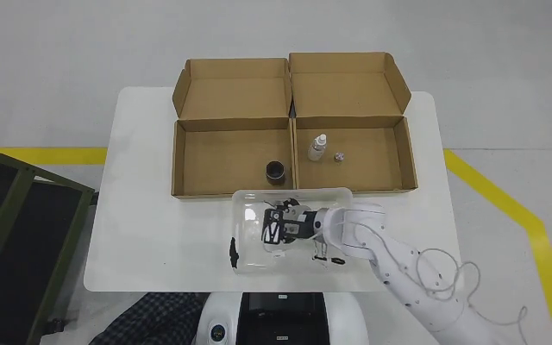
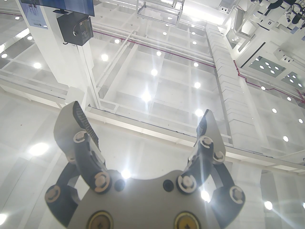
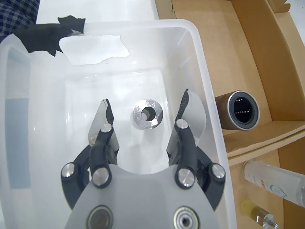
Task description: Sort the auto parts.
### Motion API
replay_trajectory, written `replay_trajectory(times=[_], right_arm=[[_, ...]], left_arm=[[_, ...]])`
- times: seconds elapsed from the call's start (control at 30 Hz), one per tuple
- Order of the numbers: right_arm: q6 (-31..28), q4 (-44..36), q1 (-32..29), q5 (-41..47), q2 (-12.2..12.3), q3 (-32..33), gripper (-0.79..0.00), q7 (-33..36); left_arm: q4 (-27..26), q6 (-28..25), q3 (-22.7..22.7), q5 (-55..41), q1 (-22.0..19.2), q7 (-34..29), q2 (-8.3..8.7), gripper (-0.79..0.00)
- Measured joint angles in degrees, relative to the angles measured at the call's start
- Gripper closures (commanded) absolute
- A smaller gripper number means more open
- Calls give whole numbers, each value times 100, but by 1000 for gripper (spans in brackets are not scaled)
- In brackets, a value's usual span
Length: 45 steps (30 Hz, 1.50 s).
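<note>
Hovering over the clear bin [image 1: 250, 257] at lower centre of the top view, the right hand [image 3: 145, 96] is spread open and holds nothing. A metal ring [image 3: 146, 116] lies on the bin floor between its fingers [image 3: 108, 113], seemingly untouched. Above the bin, a black bearing [image 1: 276, 172] sits in the centre-left cardboard box [image 1: 224, 159]. The left hand [image 2: 140, 107] is released and empty.

an industrial hall, shown by its high gridded ceiling [image 2: 176, 84], spotlights [image 2: 146, 97] and yellow floor lines [image 1: 52, 155].
</note>
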Motion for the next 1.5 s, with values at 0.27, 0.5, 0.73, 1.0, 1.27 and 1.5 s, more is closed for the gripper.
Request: replay_trajectory(times=[0.27, 0.5, 0.73, 1.0, 1.27, 1.5], right_arm=[[4, 383, 186, 62, -77, -188, -496, 1], [17, 634, 294, 117, -129, -281, -440, -55], [-37, 764, 372, 190, -162, -318, -271, -101], [-106, 685, 367, 231, -156, -255, 0, -145], [-296, 460, 234, 325, -96, -72, 0, -245], [-511, 14, -19, 395, 5, 202, 0, -348]], left_arm=[[0, 0, 0, 0, 0, 0, 0, -785], [0, 0, 0, 0, 0, 0, 0, -785], [0, 0, 0, 0, 0, 0, 0, -785], [0, 0, 0, 0, 0, 0, 0, -785], [0, 0, 0, 0, 0, 0, 0, -785], [0, 0, 0, 0, 0, 0, 0, -785]])
